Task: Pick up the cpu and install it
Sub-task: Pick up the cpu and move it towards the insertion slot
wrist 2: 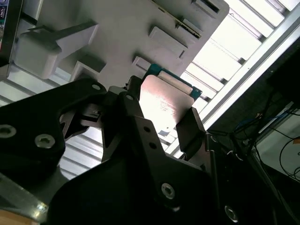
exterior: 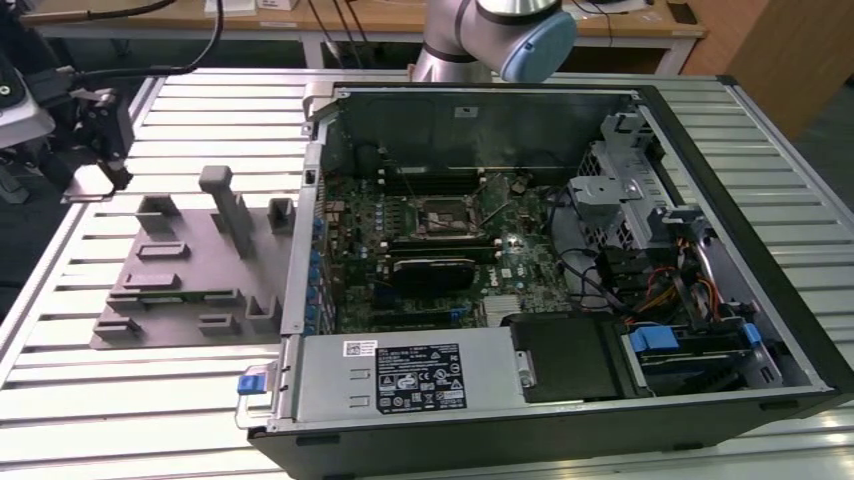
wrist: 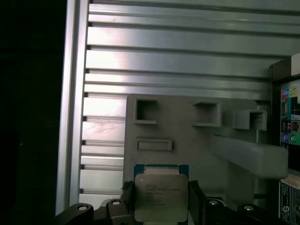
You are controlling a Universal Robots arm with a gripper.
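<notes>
The chip (wrist: 161, 199) sits flat between my fingers (wrist: 195, 202), its metal top facing the first wrist view and a green board edge showing past it; in the second wrist view the same chip (wrist 2: 163, 101) catches the light between the two dark pads; my gripper (wrist: 161, 205) is closed down to the chip's width, clamped on two opposite edges and holding nothing else; beyond it lies the grey tray (wrist: 187, 140) with its pockets, and I judge the chip lifted off it, so the pick is done and the install is not; in the exterior view the tray (exterior: 200, 270) lies at nine o'clock of the open computer case (exterior: 467, 135), both on the slatted metal table (exterior: 134, 400), and the silver-framed socket (exterior: 441, 215) sits near the middle of the board; the move to come calls for a level chip, a steady squeeze and corners squared to that socket; I cannot see the chip's underside, its near edge is cut off in the first wrist view, and whether the socket's cover stands open is too small to tell.
</notes>
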